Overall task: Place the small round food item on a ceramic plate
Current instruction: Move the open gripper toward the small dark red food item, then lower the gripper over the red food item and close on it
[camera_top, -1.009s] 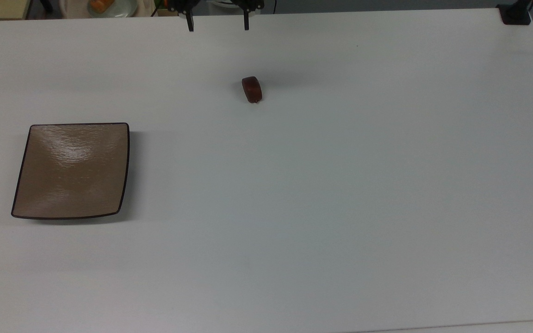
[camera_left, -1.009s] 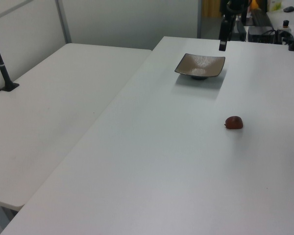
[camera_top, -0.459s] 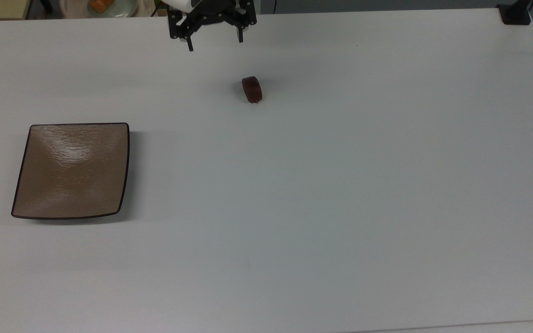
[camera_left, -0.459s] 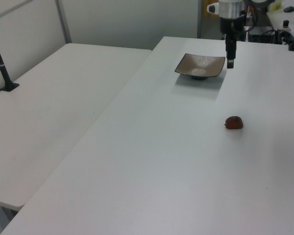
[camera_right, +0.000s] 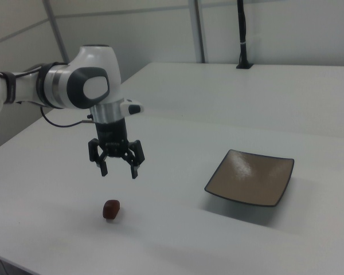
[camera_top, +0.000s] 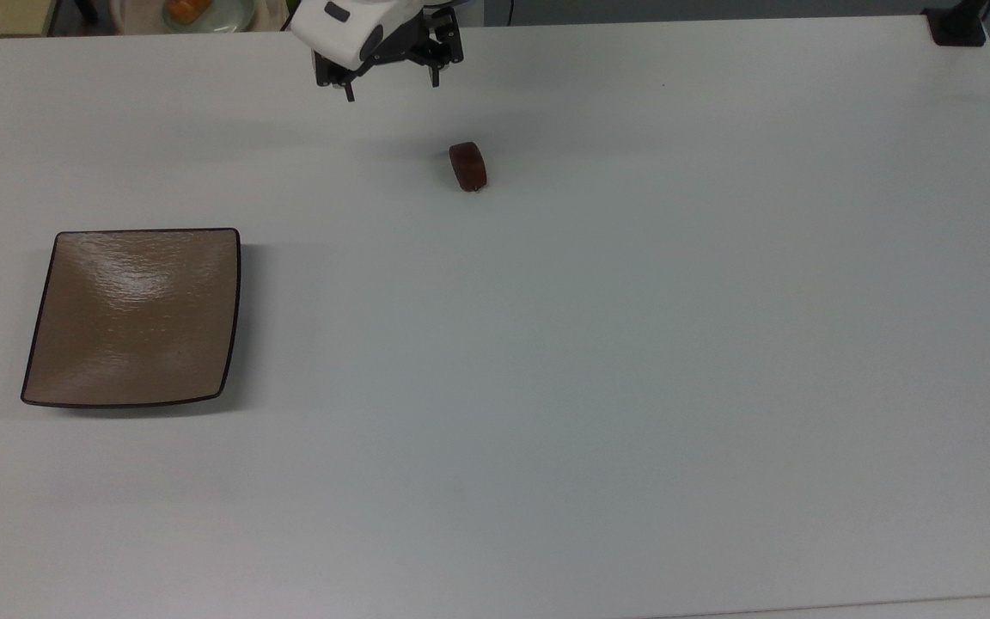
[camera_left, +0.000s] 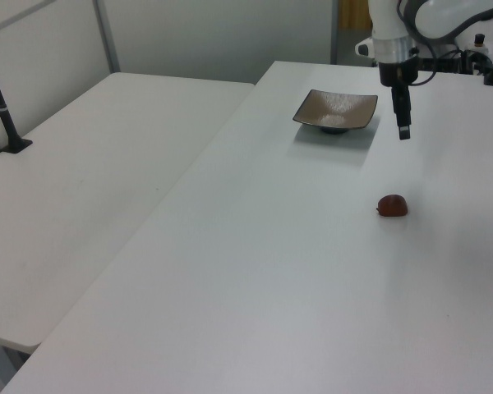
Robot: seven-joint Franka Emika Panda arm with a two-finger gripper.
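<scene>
The small round food item (camera_top: pixel 467 166) lay alone on the tabletop (camera_top: pixel 598 361) in the top view's upper middle, its long axis running up-down in frame. The gripper (camera_top: pixel 390 83) hung with fingers (camera_top: pixel 349 91) spread wide and empty, above and up-left of it; the ceramic plate (camera_top: pixel 132 316) sat well apart at lower left.

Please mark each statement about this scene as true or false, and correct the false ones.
1. The gripper is open. True.
2. The small brown food piece lies on the square plate. False: it lies on the white table, apart from the plate.
3. The square plate is empty. True.
4. The gripper holds the food piece. False: it hangs above the table, holding nothing.
</scene>
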